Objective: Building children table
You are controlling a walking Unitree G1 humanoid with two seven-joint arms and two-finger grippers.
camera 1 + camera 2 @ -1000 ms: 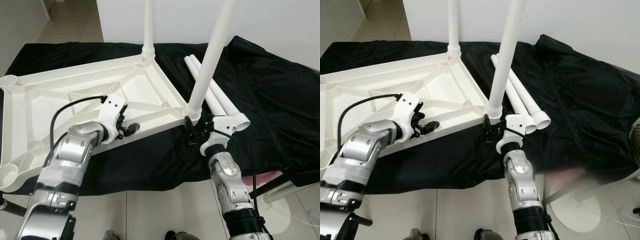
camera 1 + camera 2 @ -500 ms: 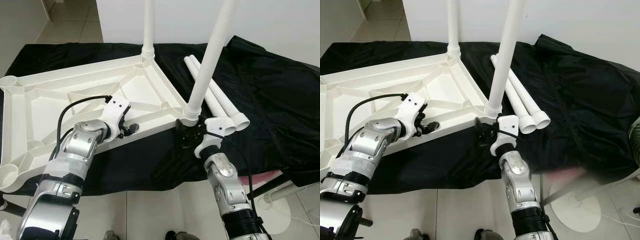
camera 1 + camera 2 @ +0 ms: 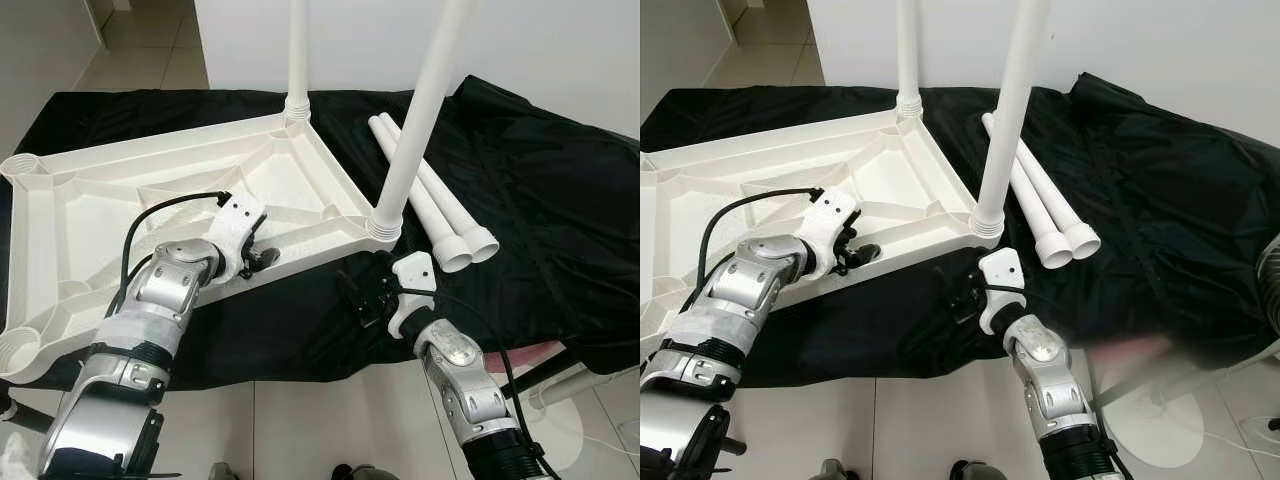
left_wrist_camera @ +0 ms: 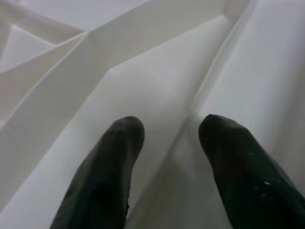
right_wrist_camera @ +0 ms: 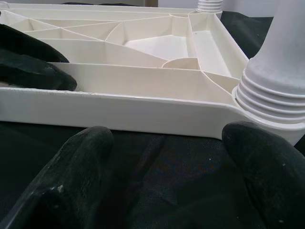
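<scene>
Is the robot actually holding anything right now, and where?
Left gripper rests on the white tabletop near rim; a grip cannot be told. Right gripper holds nothing.
</scene>
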